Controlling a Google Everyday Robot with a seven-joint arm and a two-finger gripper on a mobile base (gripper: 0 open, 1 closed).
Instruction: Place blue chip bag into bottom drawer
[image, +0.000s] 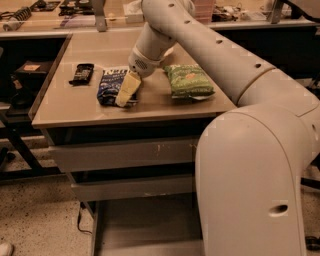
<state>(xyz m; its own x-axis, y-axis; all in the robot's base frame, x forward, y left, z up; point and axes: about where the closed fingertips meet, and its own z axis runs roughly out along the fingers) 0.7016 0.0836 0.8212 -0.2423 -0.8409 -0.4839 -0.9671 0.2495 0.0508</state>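
Observation:
The blue chip bag (108, 85) lies flat on the tan tabletop (95, 47), its white lettering band at the far end. My gripper (126, 92) is down on the bag's right half, covering part of it, at the end of the big white arm that reaches in from the right. The bottom drawer (142, 222) stands pulled out near the floor below the table, and its flat grey floor shows with nothing on it. The arm's body hides the drawer's right part.
A green chip bag (189, 81) lies to the right of the gripper. A small black packet (82, 73) lies to the left of the blue bag. Two closed grey drawer fronts (125, 155) sit above the open drawer. Cluttered benches stand behind.

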